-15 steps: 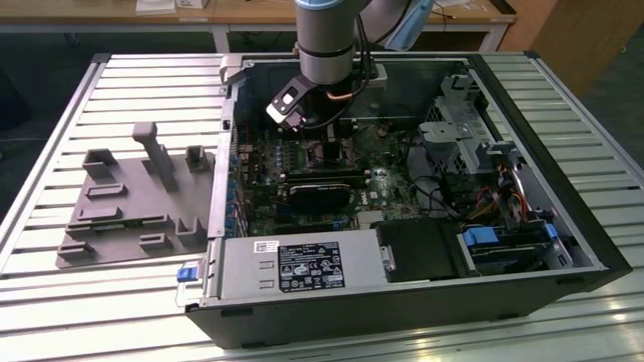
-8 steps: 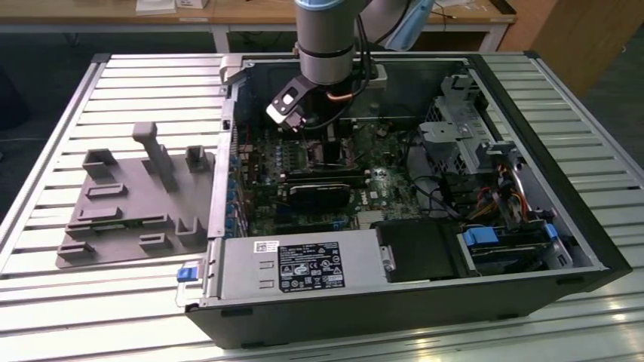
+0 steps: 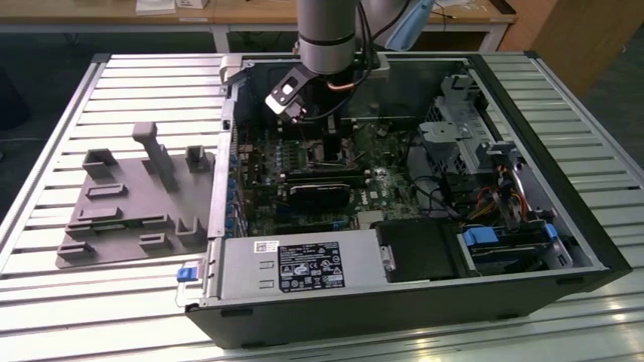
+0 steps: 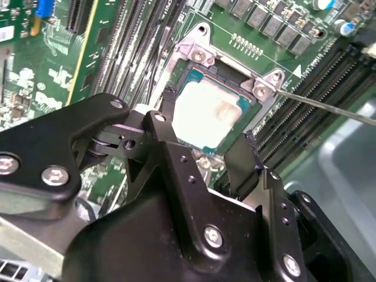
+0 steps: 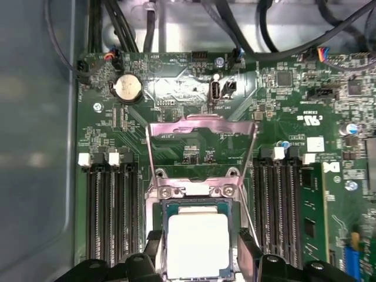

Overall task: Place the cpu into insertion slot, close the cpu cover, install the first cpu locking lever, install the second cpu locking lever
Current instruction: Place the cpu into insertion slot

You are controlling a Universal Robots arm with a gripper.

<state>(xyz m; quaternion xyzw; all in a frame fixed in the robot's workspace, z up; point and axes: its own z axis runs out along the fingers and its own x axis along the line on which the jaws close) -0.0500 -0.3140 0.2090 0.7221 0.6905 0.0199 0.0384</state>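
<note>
Two black fingers [image 4: 166, 111] of the gripper [image 4: 204, 124] sit on either side of the cpu [image 5: 197, 244], one on each of two opposite edges. As far as I can tell they're released rather than clamped: in the first wrist view there's a sliver of gap between each finger and the chip's green edge, so the gripper is straddling it, not holding it.

The cpu itself is lying flat in the insertion slot [image 4: 218, 71], silver top facing up, with the dark socket rim peeking out round it. So it's right between the fingertips, directly under the gripper.

The cpu cover [image 5: 202, 147] is flipped up on its hinge, and you can see the green motherboard [image 5: 176, 111] through its window, so it isn't down over the chip yet. A thin locking lever [image 4: 329, 108] sticks out from the socket corner and runs across the memory slots [image 5: 111, 217] that flank the socket on both sides.

In the exterior view the arm [image 3: 327, 34] reaches straight down into the open computer case [image 3: 403, 302], which sits on the slatted bench [image 3: 101, 309]. A grey fixture tray [image 3: 121, 219] lies beside the case, on the exterior view's left.
</note>
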